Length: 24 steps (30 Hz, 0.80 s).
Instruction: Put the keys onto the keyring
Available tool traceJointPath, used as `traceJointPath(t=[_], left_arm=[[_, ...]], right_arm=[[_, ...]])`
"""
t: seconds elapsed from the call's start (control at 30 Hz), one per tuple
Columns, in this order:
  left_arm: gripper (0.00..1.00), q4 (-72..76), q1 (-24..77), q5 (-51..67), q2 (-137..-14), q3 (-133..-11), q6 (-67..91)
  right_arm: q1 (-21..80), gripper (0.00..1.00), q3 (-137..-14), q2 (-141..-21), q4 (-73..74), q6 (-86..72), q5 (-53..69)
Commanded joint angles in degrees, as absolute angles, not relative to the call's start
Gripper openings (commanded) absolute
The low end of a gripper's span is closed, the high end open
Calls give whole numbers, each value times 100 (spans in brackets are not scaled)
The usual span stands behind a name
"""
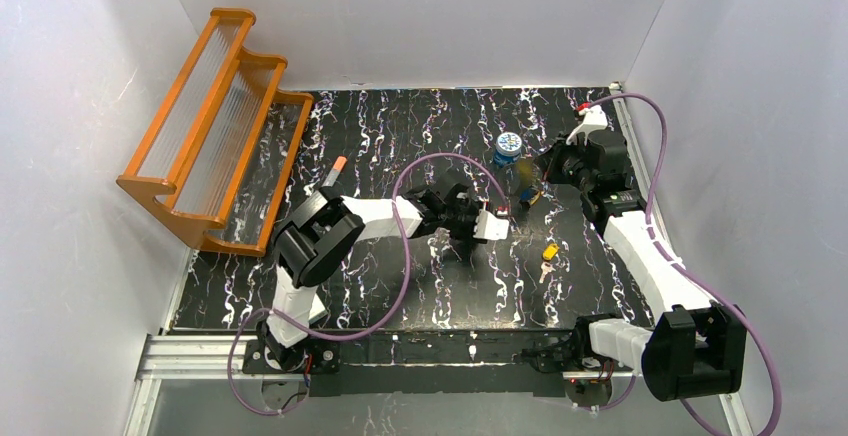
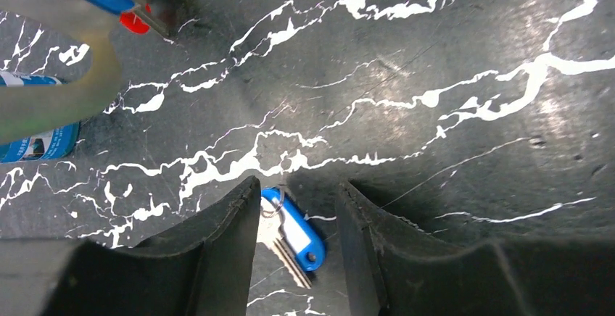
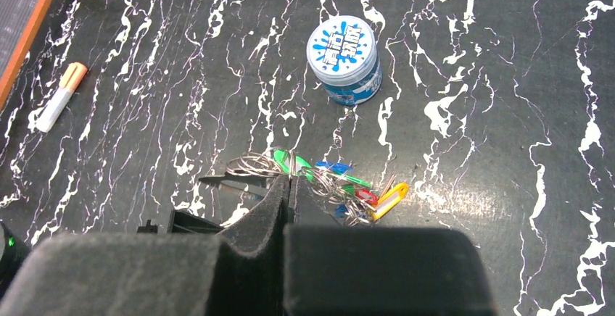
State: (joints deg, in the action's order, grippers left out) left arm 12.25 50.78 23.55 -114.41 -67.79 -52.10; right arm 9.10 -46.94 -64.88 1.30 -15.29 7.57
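My left gripper (image 1: 497,224) (image 2: 297,185) is open and low over the table. A blue-headed key (image 2: 294,229) lies flat between its fingers, apart from both. My right gripper (image 1: 538,159) (image 3: 291,180) is shut on the keyring and holds it above the table. A bunch of green, blue, red and yellow keys (image 3: 341,182) on small wire rings hangs by its tips. The pale keyring band (image 2: 94,69) shows blurred at the top left of the left wrist view. A loose yellow key (image 1: 550,252) lies on the table to the right of the left gripper.
A round blue tin (image 1: 508,146) (image 3: 344,59) stands just behind the two grippers. An orange-tipped white tube (image 1: 335,169) (image 3: 62,97) lies at mid-left. An orange wooden rack (image 1: 215,126) leans at the far left. White walls close in the table.
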Motion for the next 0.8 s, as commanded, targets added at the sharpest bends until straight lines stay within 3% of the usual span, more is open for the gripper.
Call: traceJointPath(t=[0.0, 0.57, 0.7, 0.77], left_arm=[[40, 493, 4960, 2549, -11535, -7041, -5719], [12, -278, 4863, 2522, -12116, -7763, -6009], [0, -446, 4832, 2509, -12111, -7886, -6088], [0, -613, 4795, 2562, -12105, -7999, -6086]], right_arm=[[840, 1, -4720, -6453, -195, -1626, 925], [782, 1, -4729, -6630, -321, -1696, 1165], [782, 1, -4728, -6634, -338, -1705, 1222], [780, 1, -4735, -6643, -343, -1703, 1238]])
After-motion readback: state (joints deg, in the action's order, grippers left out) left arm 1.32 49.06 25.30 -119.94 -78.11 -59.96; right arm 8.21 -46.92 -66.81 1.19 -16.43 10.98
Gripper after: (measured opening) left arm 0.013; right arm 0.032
